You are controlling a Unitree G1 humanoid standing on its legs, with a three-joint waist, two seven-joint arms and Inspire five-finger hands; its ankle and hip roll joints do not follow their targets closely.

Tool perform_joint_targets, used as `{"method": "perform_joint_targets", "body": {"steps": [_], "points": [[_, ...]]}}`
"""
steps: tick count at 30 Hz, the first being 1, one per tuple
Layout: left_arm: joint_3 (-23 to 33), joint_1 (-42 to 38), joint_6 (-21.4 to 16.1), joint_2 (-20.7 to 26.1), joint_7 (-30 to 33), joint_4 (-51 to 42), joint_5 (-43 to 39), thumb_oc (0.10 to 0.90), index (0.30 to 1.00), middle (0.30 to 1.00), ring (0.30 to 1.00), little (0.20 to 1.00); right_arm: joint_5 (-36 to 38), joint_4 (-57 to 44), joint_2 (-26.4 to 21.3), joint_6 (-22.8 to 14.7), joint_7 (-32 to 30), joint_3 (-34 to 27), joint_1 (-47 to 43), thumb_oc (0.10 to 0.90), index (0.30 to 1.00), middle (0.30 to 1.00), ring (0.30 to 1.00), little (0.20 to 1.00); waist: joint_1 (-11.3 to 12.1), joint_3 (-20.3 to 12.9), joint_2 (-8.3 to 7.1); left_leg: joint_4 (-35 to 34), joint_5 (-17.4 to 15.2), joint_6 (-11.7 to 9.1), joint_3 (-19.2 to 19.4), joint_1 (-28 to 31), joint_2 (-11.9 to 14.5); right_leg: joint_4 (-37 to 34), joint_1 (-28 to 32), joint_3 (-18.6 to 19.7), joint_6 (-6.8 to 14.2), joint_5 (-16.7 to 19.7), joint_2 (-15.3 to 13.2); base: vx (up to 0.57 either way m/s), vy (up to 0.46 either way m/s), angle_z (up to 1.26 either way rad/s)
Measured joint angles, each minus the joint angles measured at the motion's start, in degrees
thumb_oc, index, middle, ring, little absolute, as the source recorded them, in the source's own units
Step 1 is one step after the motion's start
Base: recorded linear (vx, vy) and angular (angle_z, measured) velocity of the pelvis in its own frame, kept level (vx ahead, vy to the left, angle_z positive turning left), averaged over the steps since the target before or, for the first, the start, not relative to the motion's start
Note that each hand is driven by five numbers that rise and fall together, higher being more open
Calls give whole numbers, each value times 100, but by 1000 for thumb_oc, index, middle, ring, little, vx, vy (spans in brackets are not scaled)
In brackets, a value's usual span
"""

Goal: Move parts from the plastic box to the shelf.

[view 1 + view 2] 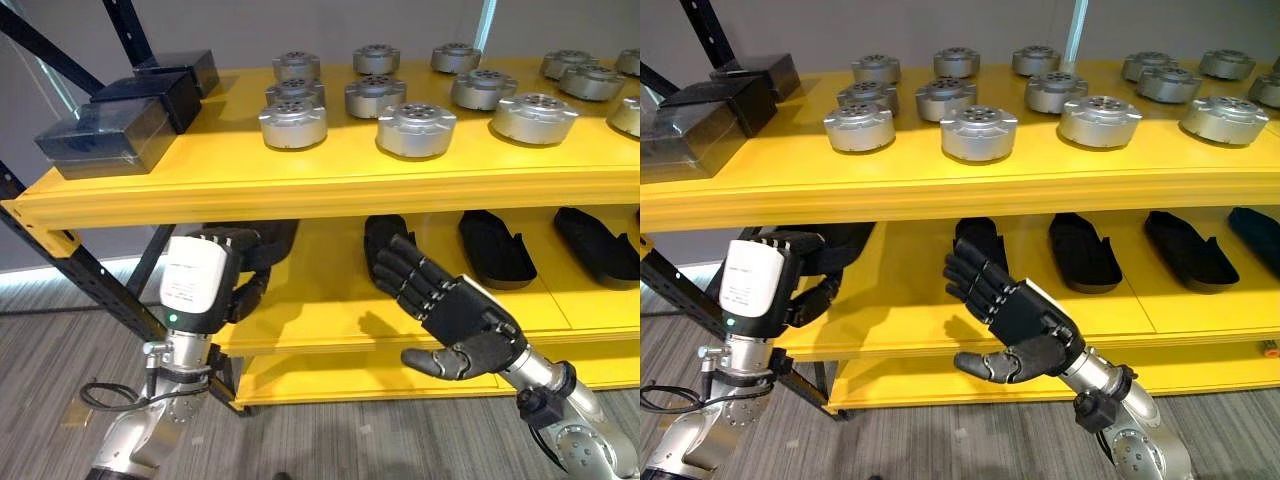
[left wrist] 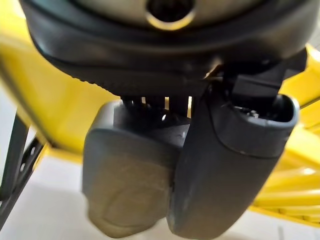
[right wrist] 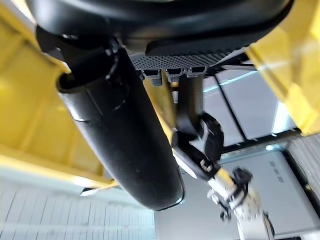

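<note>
Yellow shelf (image 1: 330, 170): silver round parts (image 1: 415, 128) lie flat; black boxes (image 1: 105, 135) at left.
Right hand (image 1: 455, 320): fingers spread, empty.
Left hand (image 1: 235, 270): fingers curled, holding a black tray.

I see round metal parts (image 1: 416, 129) sitting on the yellow shelf (image 1: 300, 180). My right robot hand (image 1: 455, 320) hangs open below it, and my left robot hand (image 1: 235, 270) curls beside it.
</note>
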Motion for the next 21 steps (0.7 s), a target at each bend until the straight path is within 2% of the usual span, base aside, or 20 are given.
{"method": "perform_joint_targets", "body": {"steps": [1, 4, 6, 12, 13, 14, 16, 18, 19, 21], "points": [[-7, -32, 45, 0, -1, 56, -105, 400, 300, 300, 300, 300, 0, -2, 55, 1, 14, 117, 8, 900, 1000, 1000, 1000, 1000, -5, 23, -104, -24, -10, 13, 44, -1, -101, -89, 15, -22, 59, 142, -51, 145, 291, -15], [-15, -100, 66, 1, -25, 285, -158, 400, 300, 300, 300, 300, 16, -16, 318, -3, 23, 163, -5, 900, 1000, 1000, 1000, 1000, 4, 29, -274, -61, -30, 51, 83, 29, -174, -301, 98, -198, 73, 354, -85, 130, 264, -9], [-22, -111, 54, -11, -100, 334, -153, 400, 300, 300, 300, 300, 57, -25, 400, -6, 18, 110, -7, 900, 1000, 1000, 1000, 1000, 56, 44, -308, -100, -71, 35, 97, 110, -194, -349, 179, -251, 91, 385, -89, 103, 269, 3], [-25, -118, -120, -12, -359, 204, -146, 400, 300, 300, 300, 300, 77, -35, 446, 9, -46, 75, -50, 900, 1000, 1000, 1000, 1000, 171, 130, -201, -184, -62, 14, 110, 89, -213, -398, 168, -364, 94, 388, -86, 31, 161, 1], [-25, -116, -144, -11, -370, 199, -146, 400, 300, 300, 300, 300, 76, -35, 446, 11, -51, 75, -48, 900, 1000, 1000, 1000, 1000, 200, 135, -193, -194, -90, -7, 133, 93, -195, -349, 140, -431, 92, 391, -84, 68, 104, -15], [-24, -109, -147, -15, -384, 184, -147, 400, 300, 300, 300, 300, 72, -40, 452, 24, -57, 65, -49, 900, 1000, 1000, 1000, 1000, 281, 155, -150, -190, -79, 6, 218, 91, -132, -119, -28, -679, 77, 422, -70, 50, 71, -35], [-19, -124, -144, -3, -474, 181, -144, 400, 300, 300, 300, 300, 71, -42, 444, 85, -60, 19, -61, 900, 1000, 1000, 1000, 1000, 294, 212, -132, -204, -143, -1, 281, 118, -104, 278, -297, -795, -25, 494, -83, 50, 21, -32], [-12, -110, -124, 0, -539, 185, -145, 400, 300, 300, 300, 300, 72, -47, 446, 101, -57, 15, -8, 900, 1000, 1000, 1000, 1000, 311, 244, -174, -236, -174, 19, 342, 194, -100, 403, -388, -851, -164, 600, -97, 104, -184, -19], [-9, -104, -99, 5, -571, 186, -142, 400, 300, 300, 300, 300, 80, -47, 449, 100, -33, 14, 55, 900, 1000, 1000, 1000, 1000, 288, 260, -206, -251, -184, 28, 309, 200, -115, 405, -386, -820, -162, 596, -116, 131, -277, 2], [32, -104, -84, 12, -570, 177, -119, 400, 300, 300, 300, 300, 79, -44, 458, 103, 88, 15, 171, 900, 1000, 1000, 1000, 1000, 262, 285, -373, -245, -139, 78, 207, 161, -173, 149, -212, -751, -108, 564, -131, 81, -191, 26]]}}
